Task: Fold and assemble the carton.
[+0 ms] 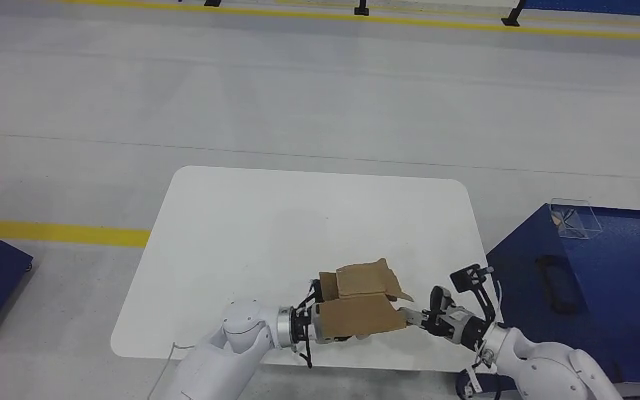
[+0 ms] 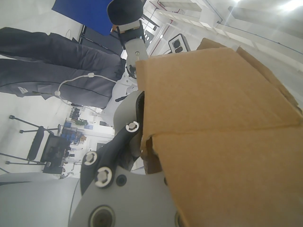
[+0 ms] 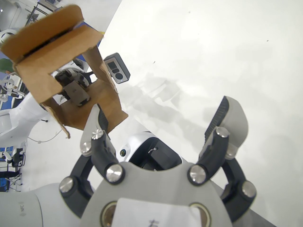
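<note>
The carton (image 1: 362, 300) hangs half-formed above the near edge of the bench (image 1: 300, 220). It is an open cardboard sleeve with its end flaps loose, and the left tool (image 1: 308, 325) is clamped on one of its walls from the open end. The right tool (image 3: 161, 112) sits at the other end with its fingers spread apart; one finger (image 3: 95, 119) is just beside or touching a loose flap (image 3: 111, 100), I cannot tell which. The main risk, as I judge it, is that one grip on a single thin wall carries the whole carton. A push on the flap from the right tool could twist the sleeve in that grip, press it flat, or crease the board away from its score line. A flap folded out of order could also block the next one from tucking in. So close to the bench's front edge, a slipped carton might drop off the bench altogether. The bench is a smooth white top with rounded corners. Around it lies a pale grey floor (image 1: 300, 90) marked with a yellow line (image 1: 70, 234). A blue cabinet (image 1: 560, 290) stands beside the right arm with a clear container (image 1: 575, 218) on it.
</note>
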`<state>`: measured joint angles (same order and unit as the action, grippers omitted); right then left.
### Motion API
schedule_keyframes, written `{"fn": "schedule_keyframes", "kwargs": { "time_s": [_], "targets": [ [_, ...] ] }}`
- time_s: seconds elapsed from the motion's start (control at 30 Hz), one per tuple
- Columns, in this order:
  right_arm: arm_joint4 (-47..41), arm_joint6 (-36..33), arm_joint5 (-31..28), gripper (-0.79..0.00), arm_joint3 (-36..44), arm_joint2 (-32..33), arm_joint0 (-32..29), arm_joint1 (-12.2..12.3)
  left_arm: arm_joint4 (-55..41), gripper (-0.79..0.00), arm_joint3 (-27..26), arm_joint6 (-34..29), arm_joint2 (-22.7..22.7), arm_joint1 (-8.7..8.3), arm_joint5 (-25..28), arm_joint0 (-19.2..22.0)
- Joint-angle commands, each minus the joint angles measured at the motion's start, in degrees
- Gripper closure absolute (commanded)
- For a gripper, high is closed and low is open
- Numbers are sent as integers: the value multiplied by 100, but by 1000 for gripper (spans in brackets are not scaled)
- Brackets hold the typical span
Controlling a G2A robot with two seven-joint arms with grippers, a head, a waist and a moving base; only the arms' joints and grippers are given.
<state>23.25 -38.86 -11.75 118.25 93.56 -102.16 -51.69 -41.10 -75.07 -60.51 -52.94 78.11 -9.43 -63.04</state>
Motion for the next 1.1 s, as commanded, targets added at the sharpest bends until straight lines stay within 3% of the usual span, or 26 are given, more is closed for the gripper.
{"fn": "schedule_keyframes", "kwargs": {
  "time_s": [0.0,0.2,0.3,0.47,0.7,1.07],
  "targets": [
    [93,-28,23,-785,-24,-131,32,-7,4,0,-15,33,-8,-3,31,-20],
    [92,55,123,-785,-90,-302,127,-35,4,0,-15,33,-8,-3,31,-20],
    [-25,13,102,-785,-108,-318,157,-41,213,0,-137,629,-65,-10,237,-111],
    [-39,57,124,-785,-120,-364,193,-55,385,0,-198,761,-11,2,894,-264],
    [-317,217,180,-785,-202,-91,224,-66,329,0,-68,628,74,30,1263,-289],
    [-402,132,-6,-785,100,119,5,-67,83,0,152,830,84,74,1009,-154]
  ]
}}
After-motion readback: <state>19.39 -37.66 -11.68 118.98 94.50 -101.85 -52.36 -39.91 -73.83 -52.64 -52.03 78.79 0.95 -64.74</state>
